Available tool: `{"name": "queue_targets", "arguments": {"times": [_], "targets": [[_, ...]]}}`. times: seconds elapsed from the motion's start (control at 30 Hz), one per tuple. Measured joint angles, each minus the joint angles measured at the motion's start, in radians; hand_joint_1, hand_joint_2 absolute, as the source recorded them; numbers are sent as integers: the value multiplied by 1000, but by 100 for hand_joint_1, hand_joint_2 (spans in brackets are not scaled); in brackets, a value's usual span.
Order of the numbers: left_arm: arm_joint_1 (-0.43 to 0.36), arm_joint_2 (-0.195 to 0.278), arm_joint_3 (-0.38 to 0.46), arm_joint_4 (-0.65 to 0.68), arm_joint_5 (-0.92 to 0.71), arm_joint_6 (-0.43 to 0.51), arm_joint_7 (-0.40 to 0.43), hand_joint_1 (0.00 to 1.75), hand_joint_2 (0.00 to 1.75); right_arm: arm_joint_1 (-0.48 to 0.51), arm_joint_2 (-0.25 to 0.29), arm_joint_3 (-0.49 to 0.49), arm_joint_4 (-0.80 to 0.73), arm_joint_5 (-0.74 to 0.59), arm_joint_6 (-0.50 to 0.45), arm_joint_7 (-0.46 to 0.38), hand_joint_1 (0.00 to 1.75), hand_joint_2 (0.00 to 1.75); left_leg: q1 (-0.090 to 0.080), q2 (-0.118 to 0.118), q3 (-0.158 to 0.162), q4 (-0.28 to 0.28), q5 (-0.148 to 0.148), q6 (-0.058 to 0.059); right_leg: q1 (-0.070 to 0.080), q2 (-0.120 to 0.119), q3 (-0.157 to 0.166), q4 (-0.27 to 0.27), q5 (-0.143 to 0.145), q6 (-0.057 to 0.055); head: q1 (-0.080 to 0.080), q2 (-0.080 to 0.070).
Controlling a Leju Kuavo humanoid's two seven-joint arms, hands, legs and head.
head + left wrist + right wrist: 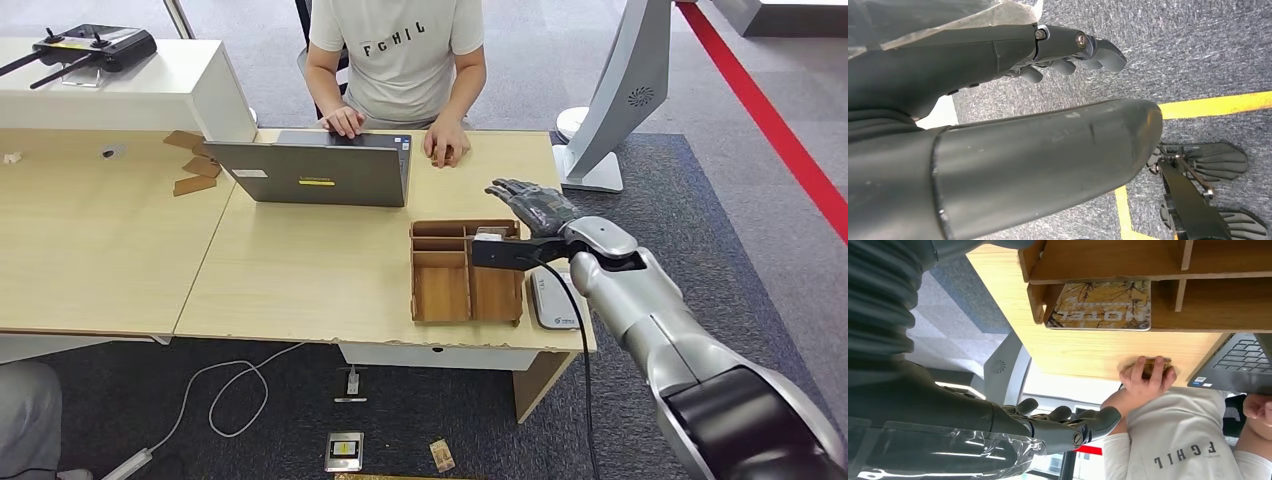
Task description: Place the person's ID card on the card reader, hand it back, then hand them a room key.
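Note:
My right hand [533, 205] hovers over the far right corner of the wooden tray [465, 290], fingers spread and holding nothing; its fingers [1063, 422] also show in the right wrist view. A hotel key card [1100, 305] lies in the tray's far compartment [490, 234]. The white card reader [553, 298] lies on the table right of the tray, partly under my forearm. The person's hand [1147, 377] covers a brownish card-like thing [1148, 367] at the table's far edge. My left hand [1068, 50] hangs over the floor, fingers loosely apart and empty.
The person [400, 50] sits behind an open laptop [320, 172], one hand [345, 121] at its far edge. A white stand [610, 110] rises beyond the table's right end. A remote controller [95, 45] lies on a white box. Cards [345, 450] and a cable [230, 395] lie on the floor.

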Motion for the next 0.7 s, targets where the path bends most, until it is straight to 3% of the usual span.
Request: {"name": "queue_targets", "arguments": {"times": [0.7], "targets": [[-6, 0, -2, 0, 0, -1, 0, 0, 0, 3, 23, 2, -16, 0, 2, -12, 0, 175, 0, 0, 0, 0, 0, 0, 0, 0, 0, 0, 0, 0, 0, 0]]}}
